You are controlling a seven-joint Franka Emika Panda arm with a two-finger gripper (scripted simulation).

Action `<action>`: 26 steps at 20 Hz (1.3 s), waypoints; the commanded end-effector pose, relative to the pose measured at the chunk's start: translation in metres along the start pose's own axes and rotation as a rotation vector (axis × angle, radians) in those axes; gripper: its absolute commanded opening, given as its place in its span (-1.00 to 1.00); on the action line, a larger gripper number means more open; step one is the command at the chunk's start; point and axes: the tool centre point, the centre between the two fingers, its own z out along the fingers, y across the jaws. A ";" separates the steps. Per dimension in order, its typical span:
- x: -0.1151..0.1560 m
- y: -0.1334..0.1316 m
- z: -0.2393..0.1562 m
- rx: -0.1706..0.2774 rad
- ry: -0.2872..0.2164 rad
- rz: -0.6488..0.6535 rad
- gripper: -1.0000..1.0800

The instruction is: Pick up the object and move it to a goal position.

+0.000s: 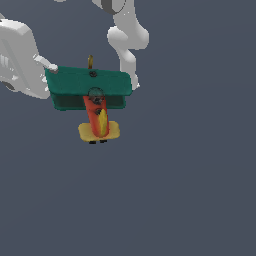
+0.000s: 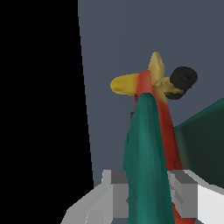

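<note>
The object, a toy biplane [image 1: 90, 85], has teal-green wings, a red-orange body and a yellow tail. In the exterior view it sits left of centre with its tail pointing toward the lower edge. My gripper [image 1: 50, 80] reaches in from the exterior view's left and is shut on the left end of the wings. In the wrist view, grey fingers [image 2: 116, 192] press on both sides of the teal wing of the biplane [image 2: 146, 144]. The yellow tail and a black wheel show beyond it. No goal marker is visible.
The white arm links [image 1: 127, 37] rise behind the plane toward the top of the exterior view. A plain dark grey floor [image 1: 175, 190] fills the rest of the view. The wrist view's black band shows nothing.
</note>
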 end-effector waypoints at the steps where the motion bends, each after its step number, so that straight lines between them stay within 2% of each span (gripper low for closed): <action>1: -0.012 -0.025 -0.016 0.001 0.000 -0.005 -1.00; 6: -0.033 -0.067 -0.044 0.003 0.002 -0.007 -1.00; 11: -0.047 -0.095 -0.065 0.006 0.004 -0.009 -1.00; 26: -0.059 -0.115 -0.074 0.007 0.005 -0.005 -1.00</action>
